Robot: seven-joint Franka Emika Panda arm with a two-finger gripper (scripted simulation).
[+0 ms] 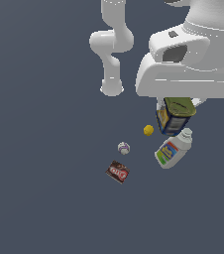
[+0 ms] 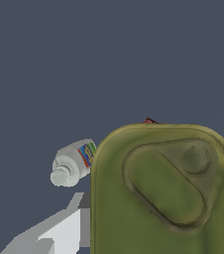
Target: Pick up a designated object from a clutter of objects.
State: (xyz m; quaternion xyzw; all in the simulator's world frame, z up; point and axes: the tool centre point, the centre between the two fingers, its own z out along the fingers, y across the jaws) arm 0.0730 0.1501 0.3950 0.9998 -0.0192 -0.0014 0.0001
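Hanging directly beneath the white robot hand at the upper right of the exterior view, the small can with an olive-green top and dark blue, yellow-marked side (image 1: 175, 115) is seen tilted and apparently lifted clear of the dark grey floor (image 1: 44, 198). The gripper (image 1: 176, 101) is judged to be clamped on it, though the fingers are partly hidden by the hand. In the wrist view the can's green lid (image 2: 163, 191) fills the lower right, which fits a close hold. Just below the can stands the white bottle with a colourful label (image 1: 173, 149), upright. The yellow ball (image 1: 148, 130), white-purple ball (image 1: 123, 148) and brown-red flat box (image 1: 117, 171) are left apart, toward the centre.
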